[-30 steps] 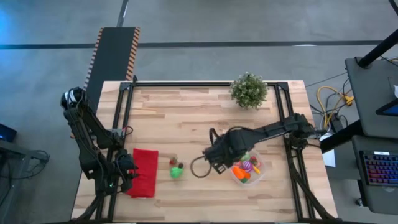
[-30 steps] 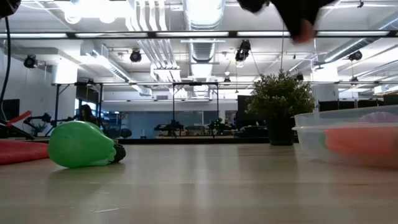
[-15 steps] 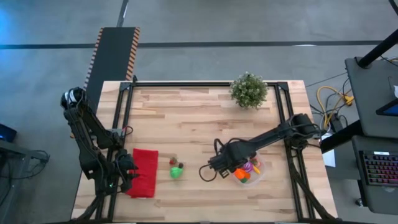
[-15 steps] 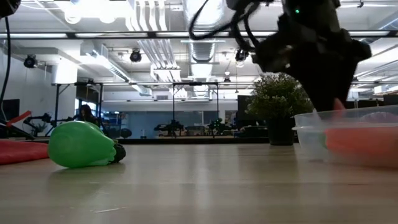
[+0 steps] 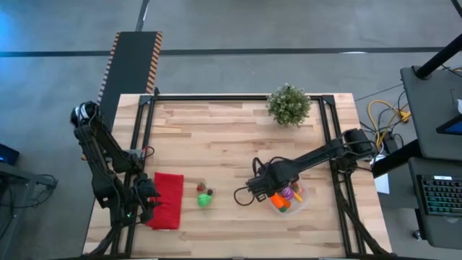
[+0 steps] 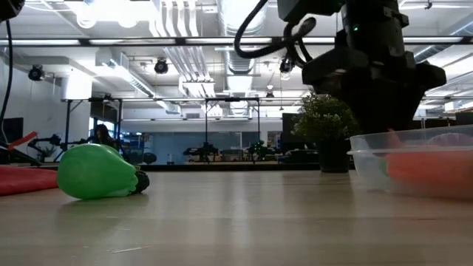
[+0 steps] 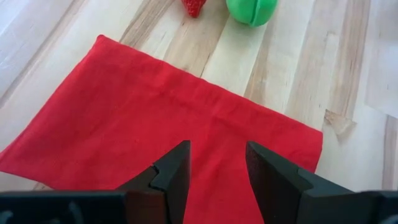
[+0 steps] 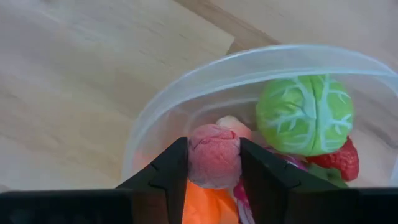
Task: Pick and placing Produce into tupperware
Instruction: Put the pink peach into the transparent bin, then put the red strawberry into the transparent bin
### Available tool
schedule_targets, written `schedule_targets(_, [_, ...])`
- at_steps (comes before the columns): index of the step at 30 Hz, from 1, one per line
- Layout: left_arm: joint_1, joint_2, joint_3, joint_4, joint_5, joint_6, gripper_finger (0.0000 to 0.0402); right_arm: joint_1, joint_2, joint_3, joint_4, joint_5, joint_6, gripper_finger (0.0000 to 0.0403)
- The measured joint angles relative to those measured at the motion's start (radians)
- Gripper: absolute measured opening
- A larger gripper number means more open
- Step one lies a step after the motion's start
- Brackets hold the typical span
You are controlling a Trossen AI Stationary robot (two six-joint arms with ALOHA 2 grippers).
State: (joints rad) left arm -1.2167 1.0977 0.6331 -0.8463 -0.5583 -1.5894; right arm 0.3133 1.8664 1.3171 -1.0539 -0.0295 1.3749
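Note:
My right gripper (image 8: 213,177) is shut on a pinkish-red toy piece (image 8: 213,152) and reaches into the clear round tupperware (image 8: 186,87), seen from above as the tupperware (image 5: 299,203). Inside it lie a green cabbage-like piece (image 8: 305,115), a red piece (image 8: 339,160) and an orange piece (image 8: 205,208). A green piece (image 5: 206,200) and a small red piece (image 5: 204,189) rest on the table left of the tupperware. My left gripper (image 7: 217,168) is open and waits above the red cloth (image 7: 155,118). My right gripper pinches the pinkish-red toy piece (image 8: 214,140) between its two fingers, one finger (image 8: 168,171) on each side of it. The fingers point down from above. The piece is lowered into the tupperware, above the orange piece inside.
A green potted plant (image 5: 289,103) stands near the table's far edge, right of the middle. The red cloth (image 5: 168,200) lies at the near left. Bare wood stretches between the green piece (image 6: 96,171) and the tupperware (image 6: 369,151). Black frame rails run along the table's sides.
My right gripper has come down into the tupperware, staying shut on the pinkish-red piece. The pieces on the table and my left arm have kept still.

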Motion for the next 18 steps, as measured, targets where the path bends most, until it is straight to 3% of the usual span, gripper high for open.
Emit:
schedule_targets(12, [0.000,0.000,0.000,0.001,0.001,0.000,0.0139,-0.010,-0.001,0.039,0.038,0.103,0.031,0.0218])
schedule_targets(18, [0.000,0.000,0.001,0.001,0.002,-0.002,0.0139,-0.011,-0.001,0.141,0.038,0.173,0.009,0.0239])
